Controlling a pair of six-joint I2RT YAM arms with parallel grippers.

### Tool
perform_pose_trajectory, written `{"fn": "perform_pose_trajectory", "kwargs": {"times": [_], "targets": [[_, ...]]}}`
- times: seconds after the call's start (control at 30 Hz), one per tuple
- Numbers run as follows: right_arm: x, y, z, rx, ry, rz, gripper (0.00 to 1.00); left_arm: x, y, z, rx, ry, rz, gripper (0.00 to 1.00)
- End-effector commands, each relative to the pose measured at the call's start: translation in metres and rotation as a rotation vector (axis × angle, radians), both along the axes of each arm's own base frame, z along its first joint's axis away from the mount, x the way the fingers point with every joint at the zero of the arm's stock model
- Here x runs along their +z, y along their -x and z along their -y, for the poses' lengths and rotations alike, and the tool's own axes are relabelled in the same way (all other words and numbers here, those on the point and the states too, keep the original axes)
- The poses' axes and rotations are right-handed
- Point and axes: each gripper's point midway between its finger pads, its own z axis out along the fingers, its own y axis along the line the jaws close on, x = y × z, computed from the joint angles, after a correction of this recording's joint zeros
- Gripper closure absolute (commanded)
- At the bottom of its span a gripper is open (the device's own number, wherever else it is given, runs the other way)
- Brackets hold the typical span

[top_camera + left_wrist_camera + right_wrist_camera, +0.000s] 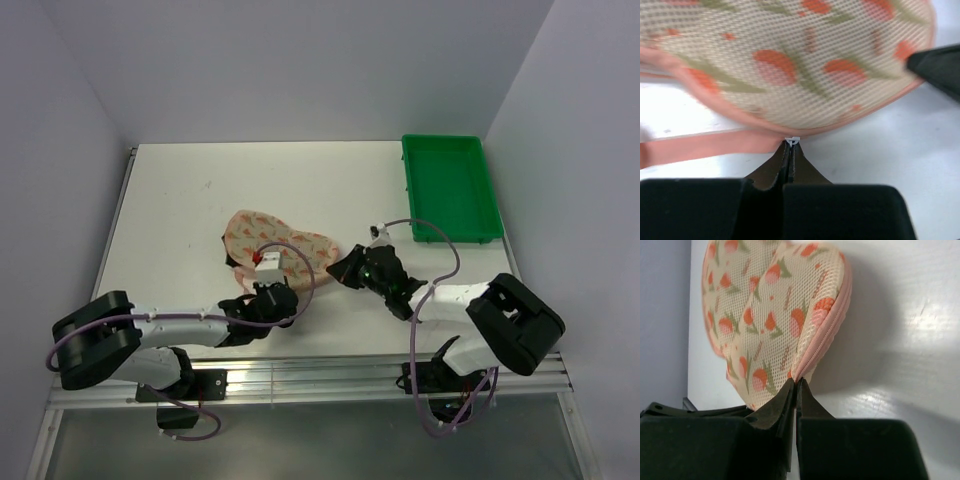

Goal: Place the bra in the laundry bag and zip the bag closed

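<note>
**Top view.** Peach-pink mesh laundry bag (pixel 250 228), printed with red-orange marks, lying on the white bench (pixel 180 200) between the two tools. Green tray (pixel 450 185) well apart from the bag, beyond its right lobe and toward the far side. Left tool (pixel 267 272) at the bag's near rim. Right tool (pixel 340 267) touching the bag's right end. Dark sliver (pixel 229 262) at the bag's left edge, too small to identify. Whereabouts of the bra not determinable from any of the three views.

**Left wrist view.** Left tool pressed together, pinching the small white zip pull (pixel 792 140) at the bag's pink-edged rim. Flat pink band (pixel 700 145) lying on the bench just beside that rim, parting from the bag farther along, with bare bench between the two. Dark tip of the right tool meeting the bag's edge at the right of this view.

**Right wrist view.** Right tool pressed together on the bag's nearest tip, at the lower end of the pink zip trim (pixel 827 335). Bag domed and rising away from the fingertips. Trim following the bag's right-hand edge, appearing closed along that visible stretch.
</note>
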Motion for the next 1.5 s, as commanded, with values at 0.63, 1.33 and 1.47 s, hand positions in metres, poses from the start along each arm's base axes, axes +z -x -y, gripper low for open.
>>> {"fn": "perform_pose_trajectory", "kwargs": {"times": [0.63, 1.33, 1.47], "targets": [[0.041, -0.010, -0.009, 0.078, -0.025, 0.040, 0.20, 0.054, -0.017, 0.011, -0.038, 0.150, 0.033, 1.00], [0.035, 0.001, -0.052, -0.015, -0.269, -0.072, 0.53, 0.043, -0.011, 0.026, -0.112, 0.177, 0.012, 1.00], [0.033, -0.005, -0.039, -0.062, -0.250, -0.039, 0.84, 0.032, -0.007, 0.016, -0.103, 0.139, -0.004, 1.00]]}}
